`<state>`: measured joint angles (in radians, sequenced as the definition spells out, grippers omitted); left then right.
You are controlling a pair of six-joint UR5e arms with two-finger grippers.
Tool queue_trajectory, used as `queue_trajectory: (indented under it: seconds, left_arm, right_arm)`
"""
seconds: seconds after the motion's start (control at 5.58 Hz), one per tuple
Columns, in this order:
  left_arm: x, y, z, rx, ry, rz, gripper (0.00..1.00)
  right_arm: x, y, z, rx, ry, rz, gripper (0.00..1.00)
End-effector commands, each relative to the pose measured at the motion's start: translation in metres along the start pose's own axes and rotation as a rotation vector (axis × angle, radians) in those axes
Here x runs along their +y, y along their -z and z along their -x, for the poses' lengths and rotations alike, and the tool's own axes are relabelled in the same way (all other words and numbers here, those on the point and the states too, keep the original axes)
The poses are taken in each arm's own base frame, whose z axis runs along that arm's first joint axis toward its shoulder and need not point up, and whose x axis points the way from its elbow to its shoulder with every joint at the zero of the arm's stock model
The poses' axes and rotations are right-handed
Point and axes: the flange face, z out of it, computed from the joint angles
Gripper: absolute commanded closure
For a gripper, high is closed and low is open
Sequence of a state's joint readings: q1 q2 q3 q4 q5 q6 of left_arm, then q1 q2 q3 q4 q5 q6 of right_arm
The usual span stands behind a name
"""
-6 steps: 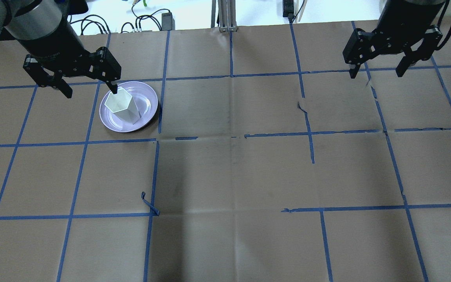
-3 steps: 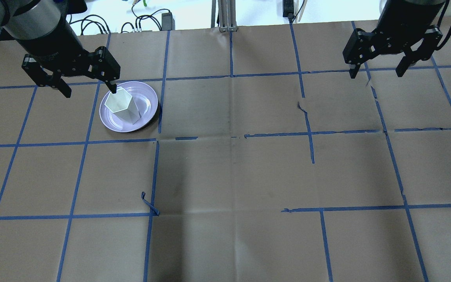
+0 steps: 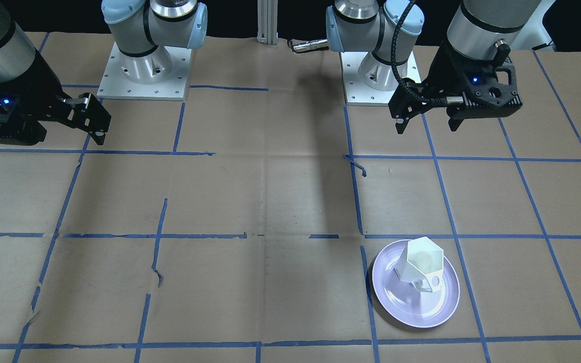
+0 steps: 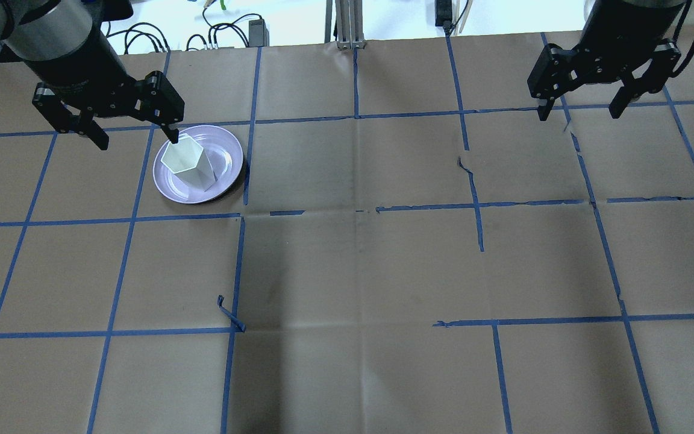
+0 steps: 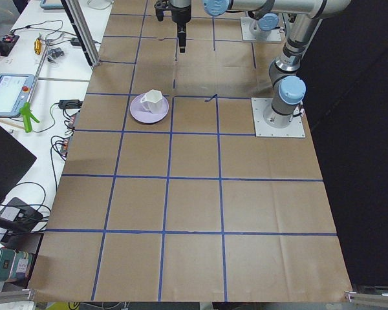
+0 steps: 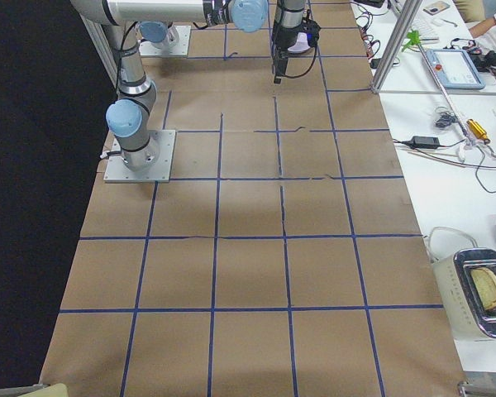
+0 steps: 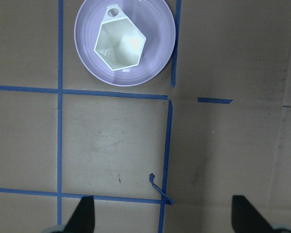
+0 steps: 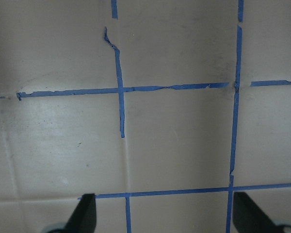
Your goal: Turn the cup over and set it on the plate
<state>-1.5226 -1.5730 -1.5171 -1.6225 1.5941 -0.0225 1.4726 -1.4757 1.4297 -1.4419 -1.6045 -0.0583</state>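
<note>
The white faceted cup [image 4: 187, 161] stands upright, mouth up, on the lavender plate [image 4: 230, 155] at the far left of the table. Both also show in the front view, cup [image 3: 423, 262] on plate [image 3: 411, 308], and in the left wrist view, cup [image 7: 120, 43] on plate [image 7: 157, 58]. My left gripper [image 4: 137, 142] is open and empty, raised above the table just left of the plate; one fingertip overlaps the cup's rim in the overhead view. My right gripper [image 4: 578, 114] is open and empty, high over the far right.
Brown paper with a blue tape grid covers the table. A loose curl of tape [image 4: 230, 314] sticks up near the middle left. Cables and an aluminium post [image 4: 343, 24] lie past the far edge. The two arm bases [image 3: 144, 65] stand at the robot's side.
My left gripper, open, has not moved. The cup, the plate and the right arm have not moved.
</note>
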Motion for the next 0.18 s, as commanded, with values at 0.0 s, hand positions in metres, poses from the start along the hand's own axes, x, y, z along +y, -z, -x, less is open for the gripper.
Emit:
queue_trajectory:
  seconds: [0.0]
  left_arm:
    - [-0.0005, -0.0003, 0.0004, 0.000, 0.000, 0.000, 0.01]
  right_arm:
    - [0.0000, 0.0000, 0.0000, 0.000, 0.000, 0.000, 0.00]
